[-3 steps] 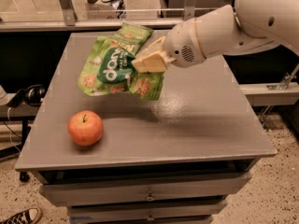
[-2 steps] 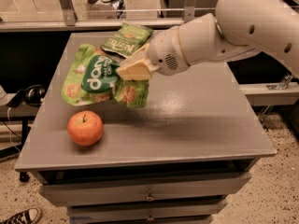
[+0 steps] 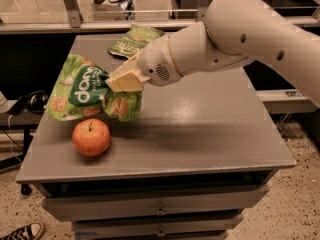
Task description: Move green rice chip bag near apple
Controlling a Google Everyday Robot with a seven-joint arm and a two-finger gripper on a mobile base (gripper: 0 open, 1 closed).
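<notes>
The green rice chip bag (image 3: 82, 90) is a crinkled light-green bag with a dark green oval logo and rice cake pictures. It hangs over the table's left side, just behind and above the apple (image 3: 91, 137). My gripper (image 3: 121, 80) is opening to release the bag's right edge, with the bag still off the table. The red-orange apple sits on the table near the front left corner, right under the bag's lower edge.
A smaller, darker green chip bag (image 3: 135, 40) lies flat at the back of the grey table (image 3: 210, 139). My white arm (image 3: 240, 34) reaches in from the right. The table has drawers below. A shoe (image 3: 20, 231) lies on the floor at left.
My gripper has carried the rice chip bag leftward and toward the front, from mid-table to just above and behind the apple. The apple has not moved.
</notes>
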